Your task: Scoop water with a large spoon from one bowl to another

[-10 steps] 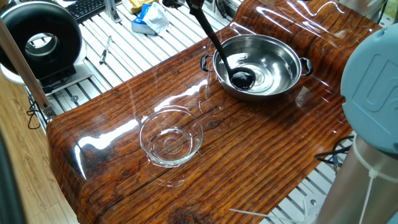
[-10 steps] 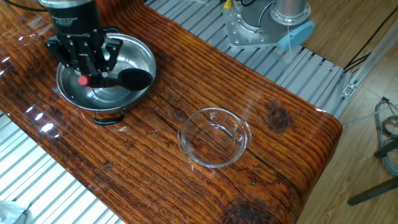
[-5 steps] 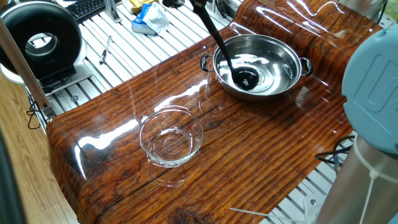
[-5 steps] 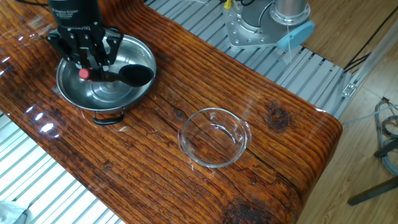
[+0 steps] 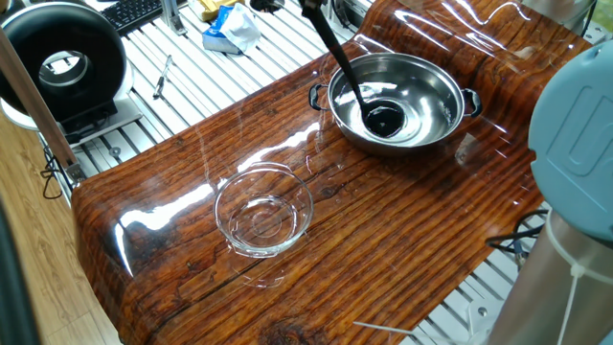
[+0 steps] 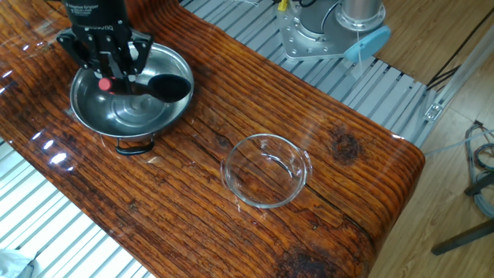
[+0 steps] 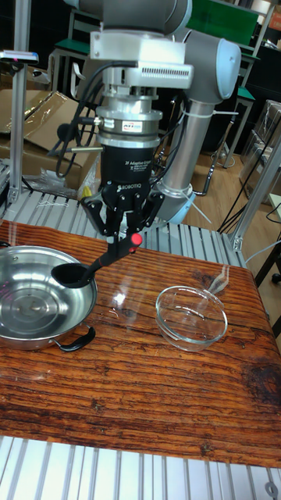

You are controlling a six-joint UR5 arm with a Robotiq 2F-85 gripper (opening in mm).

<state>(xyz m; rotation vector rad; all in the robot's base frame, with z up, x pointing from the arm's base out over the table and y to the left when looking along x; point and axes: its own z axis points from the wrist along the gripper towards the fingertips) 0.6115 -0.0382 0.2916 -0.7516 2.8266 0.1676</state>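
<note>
The steel bowl (image 5: pixel 436 96) stands on the wooden table, seen also as steel bowl (image 6: pixel 100 116) and steel bowl (image 7: pixel 23 301). My gripper (image 6: pixel 106 77) hangs over it, shut on the red-tipped end of the large spoon (image 6: pixel 170 86). In the tall view the gripper (image 7: pixel 125 233) holds the handle slanting down-left, with the spoon's cup (image 7: pixel 70 273) well above the bowl's rim. The spoon cup (image 5: pixel 383 120) lies over the bowl, off to one side. Water shows only as faint glints; what the cup holds I cannot tell. The glass bowl (image 5: pixel 218 206), glass bowl (image 6: pixel 247 193), glass bowl (image 7: pixel 160 308) stands apart.
The wooden board lies on a slatted metal frame. The arm's base (image 6: pixel 340 31) stands beyond the far edge. A black round device (image 5: pixel 62 62), a keyboard and a blue-white bag (image 5: pixel 230 29) lie off the board.
The gripper and the spoon have risen a little. The cup has shifted slightly toward the bowl's middle. The glass bowl has not moved.
</note>
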